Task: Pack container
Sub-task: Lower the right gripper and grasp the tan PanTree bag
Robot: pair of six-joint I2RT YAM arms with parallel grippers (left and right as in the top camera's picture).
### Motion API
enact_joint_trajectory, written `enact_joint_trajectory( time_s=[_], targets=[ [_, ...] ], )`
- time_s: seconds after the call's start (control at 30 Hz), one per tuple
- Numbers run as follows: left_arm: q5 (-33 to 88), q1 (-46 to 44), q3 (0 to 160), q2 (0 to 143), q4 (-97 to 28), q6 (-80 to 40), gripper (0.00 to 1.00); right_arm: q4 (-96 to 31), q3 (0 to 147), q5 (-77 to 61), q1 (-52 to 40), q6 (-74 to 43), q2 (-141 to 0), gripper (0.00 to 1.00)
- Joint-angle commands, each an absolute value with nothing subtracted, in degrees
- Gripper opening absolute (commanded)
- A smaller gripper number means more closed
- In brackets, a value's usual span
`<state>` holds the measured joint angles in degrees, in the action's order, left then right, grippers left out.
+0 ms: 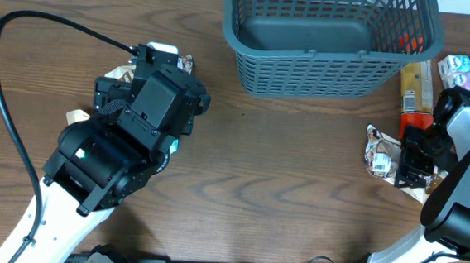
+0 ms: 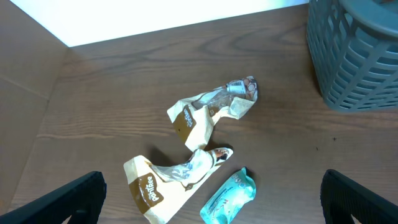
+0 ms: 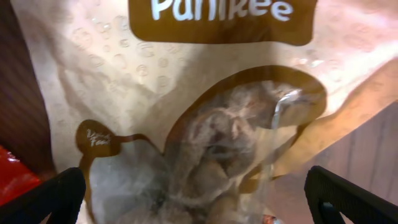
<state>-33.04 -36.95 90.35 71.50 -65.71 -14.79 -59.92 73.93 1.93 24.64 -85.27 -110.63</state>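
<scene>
We read white lettering, roughly "Panlikee" with its top cropped, on the brown band of the beige packet (image 3: 186, 81) at right. At left, the near tan pouch (image 2: 155, 193) bears a similar mark. Smaller print is illegible.

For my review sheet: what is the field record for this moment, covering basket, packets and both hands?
container: dark grey-blue slotted basket, far side of table, visible bottom bare
left hand: open, above upper beige packet, lower beige packet and teal packet, touching none
right hand: open, close over Pankee packet; contact unclear
beside container, right: yellow-brown packet, white-purple packet
packing: seemingly not started
</scene>
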Motion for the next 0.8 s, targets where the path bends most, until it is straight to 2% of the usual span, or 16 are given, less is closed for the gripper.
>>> enact_joint_trajectory(
  time_s=[0.0, 0.13, 0.3, 0.77],
  targets=[
    [-33.6, -36.7, 90.1, 71.5, -66.0, -15.3, 0.99, -60.0, 74.0, 4.8, 24.3, -86.3, -111.3, 0.99],
    [-33.6, -36.7, 90.1, 71.5, -66.0, -16.5, 0.99, -59.7, 73.6, 6.6, 24.3, -85.3, -111.3, 0.99],
    [-33.6, -36.7, 90.1, 71.5, -66.0, -16.8, 0.99, -54.4, 71.5, 7.0, 24.3, -78.1, -111.3, 0.99],
    [-33.6, -36.7, 90.1, 71.5, -66.0, -16.8, 0.99, -49.4, 68.6, 6.4, 24.2, -73.0, -111.3, 0.99]
  ],
)
